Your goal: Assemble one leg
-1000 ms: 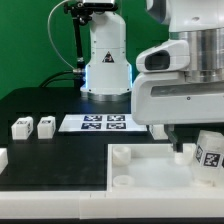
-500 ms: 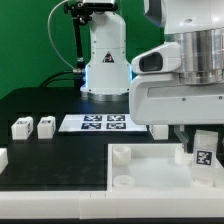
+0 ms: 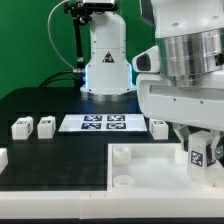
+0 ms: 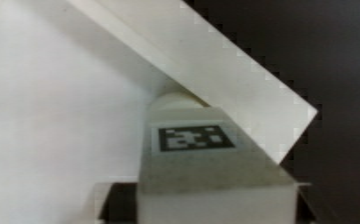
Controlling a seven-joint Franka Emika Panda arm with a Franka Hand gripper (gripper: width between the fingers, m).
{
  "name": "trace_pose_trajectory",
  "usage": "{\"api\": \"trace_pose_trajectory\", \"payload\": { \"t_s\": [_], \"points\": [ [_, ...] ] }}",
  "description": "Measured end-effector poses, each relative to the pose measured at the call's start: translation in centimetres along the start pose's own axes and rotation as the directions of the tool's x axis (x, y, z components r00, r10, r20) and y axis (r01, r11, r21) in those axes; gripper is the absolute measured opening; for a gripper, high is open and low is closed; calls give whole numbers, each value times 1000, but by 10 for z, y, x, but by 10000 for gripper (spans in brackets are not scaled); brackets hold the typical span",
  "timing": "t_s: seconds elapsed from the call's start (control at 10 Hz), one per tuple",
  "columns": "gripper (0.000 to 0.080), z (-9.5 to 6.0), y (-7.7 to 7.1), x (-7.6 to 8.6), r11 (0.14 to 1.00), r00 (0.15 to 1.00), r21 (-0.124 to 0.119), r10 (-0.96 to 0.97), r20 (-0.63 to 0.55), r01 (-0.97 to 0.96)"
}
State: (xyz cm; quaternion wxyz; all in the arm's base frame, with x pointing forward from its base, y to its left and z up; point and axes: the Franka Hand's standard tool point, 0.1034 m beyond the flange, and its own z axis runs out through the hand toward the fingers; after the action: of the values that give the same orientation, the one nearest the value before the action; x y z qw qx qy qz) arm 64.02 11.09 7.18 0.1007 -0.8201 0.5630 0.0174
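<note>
- The room behind is a green backdrop, with a white robot base (image 3: 105, 60) standing at the far side of the table.
- The black table (image 3: 55, 150) is matte and uncluttered where I work (plenty of room around my arm).
- The large white panel (image 3: 150, 180) lies flat at the near side. Its corner socket (image 3: 120, 155) on the exterior view's left is bare, so nothing is mounted there yet.
- The marker board (image 3: 105, 123) lies flat beyond the panel.
- My claw (image 3: 198, 143) is clamped on the leg (image 3: 199, 155), holding it at the panel's near corner on the exterior view's right. The wrist view shows the leg's (image 4: 198, 160) tag facing up at me.
- I judge the fetching done. The seating is left, and I cannot tell whether the leg touches the panel.
- Three other legs wait on the table: two (image 3: 32, 127) on the exterior view's left, one (image 3: 158, 127) just beside the marker board.
</note>
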Motion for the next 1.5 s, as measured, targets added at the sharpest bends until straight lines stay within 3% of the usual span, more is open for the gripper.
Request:
{"api": "trace_pose_trajectory", "payload": {
  "t_s": [0.1,0.3,0.4,0.6,0.7,0.8,1.0,1.1,1.2,1.3,1.4,1.5],
  "points": [
    [296,0,2,0,978,978,27,206,29,-206],
    [296,-1,1,0,937,936,20,346,57,-348],
    [296,0,2,0,944,943,20,327,56,-329],
    [547,0,1,-1,960,960,22,276,55,-278],
    [547,0,0,-6,996,996,22,82,35,-82],
    [628,3,0,-10,988,988,18,-152,21,152],
    [643,2,1,-6,950,950,20,-312,15,312],
    [648,2,1,-5,878,878,7,-479,7,479],
    [649,-2,-2,-3,714,714,-44,-700,-10,699],
    [649,-5,-5,-3,637,638,-64,-770,-13,768],
    [649,-6,-7,-3,491,492,-90,-871,-9,867],
    [649,-4,-9,-5,434,432,-99,-901,-36,896]
  ]
}}
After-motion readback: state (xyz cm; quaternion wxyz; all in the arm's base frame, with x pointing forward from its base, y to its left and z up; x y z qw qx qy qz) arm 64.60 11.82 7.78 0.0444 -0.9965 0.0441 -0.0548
